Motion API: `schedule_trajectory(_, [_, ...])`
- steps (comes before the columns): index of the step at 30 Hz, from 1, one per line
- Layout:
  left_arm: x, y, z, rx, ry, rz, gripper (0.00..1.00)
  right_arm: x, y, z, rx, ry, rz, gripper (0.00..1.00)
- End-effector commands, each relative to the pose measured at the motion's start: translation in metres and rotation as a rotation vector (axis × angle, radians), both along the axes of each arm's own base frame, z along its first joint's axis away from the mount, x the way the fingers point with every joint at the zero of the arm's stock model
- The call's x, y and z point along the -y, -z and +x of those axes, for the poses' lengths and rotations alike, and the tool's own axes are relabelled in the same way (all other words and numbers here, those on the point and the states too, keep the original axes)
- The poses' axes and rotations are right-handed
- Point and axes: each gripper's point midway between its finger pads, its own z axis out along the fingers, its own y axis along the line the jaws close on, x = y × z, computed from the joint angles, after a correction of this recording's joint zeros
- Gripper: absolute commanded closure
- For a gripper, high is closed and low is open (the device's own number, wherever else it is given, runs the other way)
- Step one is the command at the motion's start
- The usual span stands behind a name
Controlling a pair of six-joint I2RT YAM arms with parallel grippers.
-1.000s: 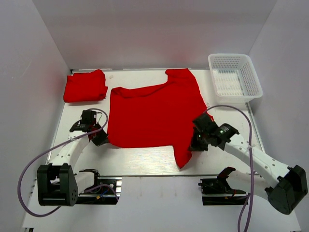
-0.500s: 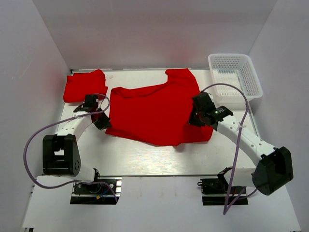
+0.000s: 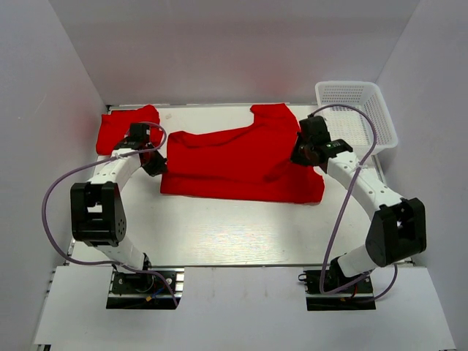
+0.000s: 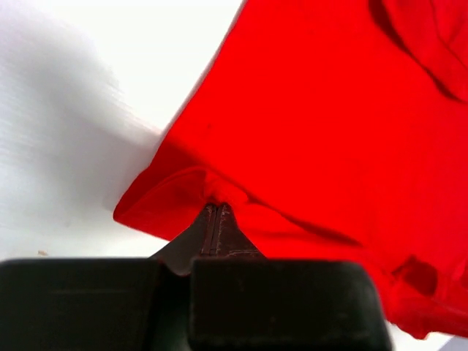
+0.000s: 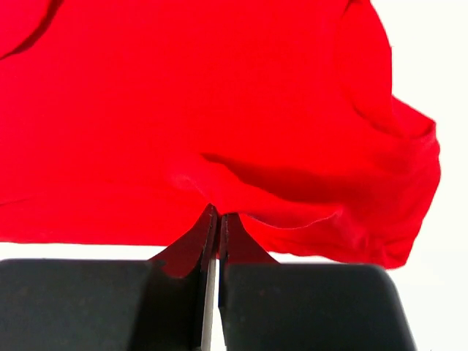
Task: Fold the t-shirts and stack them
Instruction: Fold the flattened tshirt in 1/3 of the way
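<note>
A bright red t-shirt (image 3: 234, 164) lies on the table, only its near edge folded back. My left gripper (image 3: 155, 162) is shut on the shirt's left hem corner; in the left wrist view (image 4: 217, 208) cloth (image 4: 314, 124) bunches at the fingertips. My right gripper (image 3: 301, 153) is shut on the right hem corner; in the right wrist view (image 5: 217, 212) the red cloth (image 5: 219, 110) hangs from the tips. A second red t-shirt (image 3: 121, 130), folded, lies at the far left behind my left gripper.
A white mesh basket (image 3: 380, 117) stands at the far right corner. White walls close in the table (image 3: 234, 234) on the left, back and right. Both arms' cables loop above the table sides.
Both grippers have carried the shirt's near hem away from the bases toward the back, folding only a near strip back onto the shirt. The hanging right part is still held up by my right gripper.
</note>
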Motion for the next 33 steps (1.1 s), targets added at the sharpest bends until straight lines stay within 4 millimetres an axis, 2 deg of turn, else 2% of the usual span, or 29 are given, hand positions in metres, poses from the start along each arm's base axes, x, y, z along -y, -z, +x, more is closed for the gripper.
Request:
schedule_trajectory(1, [-0.01, -0.004, 0.01, 0.006, -0.036, 0.035, 1.0, -0.003, -0.024, 0.026, 0.093, -0.031, 0.015, 1.0])
schedule_trajectory(8, [-0.025, -0.009, 0.016, 0.011, -0.068, 0.093, 1.0, 0.004, -0.034, 0.046, 0.157, -0.073, -0.031, 1.0])
schedule_trajectory(17, [-0.025, -0.004, 0.019, 0.018, -0.068, 0.092, 1.0, 0.009, -0.027, 0.067, 0.152, -0.092, -0.059, 1.0])
schedule_trajectory(21, [-0.018, 0.006, 0.026, 0.023, -0.038, 0.062, 1.0, 0.01, -0.022, 0.079, 0.164, -0.104, -0.062, 1.0])
schedule_trajectory(23, [-0.016, 0.014, 0.03, 0.018, -0.033, 0.054, 1.0, 0.008, -0.005, 0.084, 0.129, -0.117, -0.078, 1.0])
schedule_trajectory(24, [-0.016, 0.018, 0.029, 0.008, -0.033, 0.054, 1.0, 0.008, -0.007, 0.089, 0.136, -0.12, -0.085, 1.0])
schedule_trajectory(27, [-0.022, 0.03, 0.028, -0.031, -0.049, 0.084, 1.0, 0.01, 0.021, 0.104, 0.082, -0.125, -0.112, 1.0])
schedule_trajectory(28, [-0.022, 0.029, 0.03, -0.022, -0.049, 0.084, 0.97, 0.007, 0.021, 0.109, 0.085, -0.133, -0.113, 1.0])
schedule_trajectory(29, [-0.022, 0.031, 0.032, -0.02, -0.049, 0.084, 0.73, 0.006, 0.022, 0.112, 0.081, -0.136, -0.109, 1.0])
schedule_trajectory(30, [-0.022, 0.028, 0.035, -0.011, -0.049, 0.084, 0.61, 0.004, 0.029, 0.123, 0.078, -0.142, -0.115, 1.0])
schedule_trajectory(31, [-0.022, 0.032, 0.034, -0.02, -0.049, 0.084, 0.3, 0.003, 0.03, 0.125, 0.076, -0.143, -0.116, 0.99])
schedule_trajectory(32, [-0.022, 0.028, 0.038, -0.008, -0.049, 0.084, 0.2, 0.003, 0.037, 0.129, 0.066, -0.145, -0.128, 0.91])
schedule_trajectory(33, [-0.024, 0.026, 0.039, -0.009, -0.055, 0.095, 0.1, 0.003, 0.032, 0.139, 0.085, -0.137, -0.134, 0.86])
